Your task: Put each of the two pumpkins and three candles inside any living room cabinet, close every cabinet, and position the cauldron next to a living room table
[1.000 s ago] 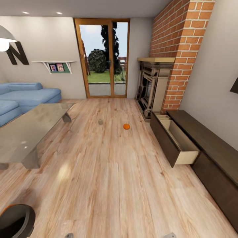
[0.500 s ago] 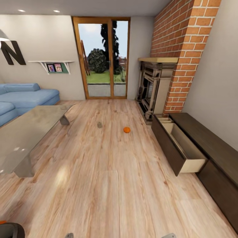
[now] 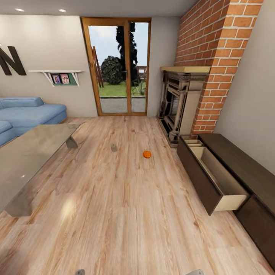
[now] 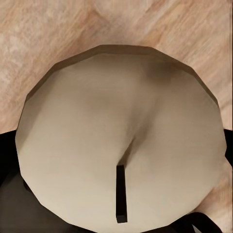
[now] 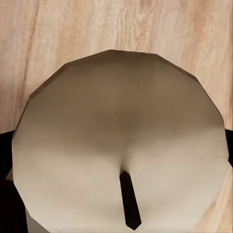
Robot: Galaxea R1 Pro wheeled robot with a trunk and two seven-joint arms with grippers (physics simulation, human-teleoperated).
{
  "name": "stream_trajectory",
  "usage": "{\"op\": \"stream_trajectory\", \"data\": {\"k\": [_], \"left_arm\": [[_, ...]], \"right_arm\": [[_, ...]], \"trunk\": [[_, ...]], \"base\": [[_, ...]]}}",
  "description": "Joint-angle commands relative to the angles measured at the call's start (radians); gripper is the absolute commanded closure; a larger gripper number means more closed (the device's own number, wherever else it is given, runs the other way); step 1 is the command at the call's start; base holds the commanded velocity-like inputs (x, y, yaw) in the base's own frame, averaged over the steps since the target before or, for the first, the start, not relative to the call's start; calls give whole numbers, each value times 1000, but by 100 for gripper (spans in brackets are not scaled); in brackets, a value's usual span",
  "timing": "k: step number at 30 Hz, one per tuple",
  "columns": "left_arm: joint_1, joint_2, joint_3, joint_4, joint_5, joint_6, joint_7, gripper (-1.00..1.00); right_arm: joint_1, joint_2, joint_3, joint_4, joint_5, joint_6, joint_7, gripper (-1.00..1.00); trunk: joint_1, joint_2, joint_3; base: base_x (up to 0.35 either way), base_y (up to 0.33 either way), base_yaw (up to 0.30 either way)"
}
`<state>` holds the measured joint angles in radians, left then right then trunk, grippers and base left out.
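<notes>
Head view is looking down the living room: one pumpkin (image 3: 147,154) sits out on the bare floor (image 3: 114,214), and a small grey candle (image 3: 114,147) is a bit to its left, nearer the glass table (image 3: 26,156). The cabinet (image 3: 244,172) along the right wall has a drawer (image 3: 214,177) pulled wide open, and as far as I can see nothing's in it yet. So by my read hardly anything is done: those two are still loose, the drawer still needs closing, and the cauldron part is still to sort. Each wrist view has a candle right up close, left candle (image 4: 121,155) and right candle (image 5: 121,150), wicks visible, looks like one per gripper. Can't actually tell how far either gripper is open, though.
</notes>
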<state>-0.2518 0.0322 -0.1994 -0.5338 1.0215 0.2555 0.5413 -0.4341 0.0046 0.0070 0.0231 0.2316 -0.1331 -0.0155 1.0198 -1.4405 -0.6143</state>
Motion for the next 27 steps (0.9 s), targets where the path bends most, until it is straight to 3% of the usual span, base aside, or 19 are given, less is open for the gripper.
{"op": "stream_trajectory", "data": {"k": [1, 27], "left_arm": [[0, 0, 0, 0, -1, 1, 0, 100], [0, 0, 0, 0, -1, 1, 0, 100]], "right_arm": [[0, 0, 0, 0, -4, 0, 2, 100], [0, 0, 0, 0, -5, 0, 2, 100]], "trunk": [[0, 0, 0], [0, 0, 0]], "base": [[336, 0, 0], [336, 0, 0]]}}
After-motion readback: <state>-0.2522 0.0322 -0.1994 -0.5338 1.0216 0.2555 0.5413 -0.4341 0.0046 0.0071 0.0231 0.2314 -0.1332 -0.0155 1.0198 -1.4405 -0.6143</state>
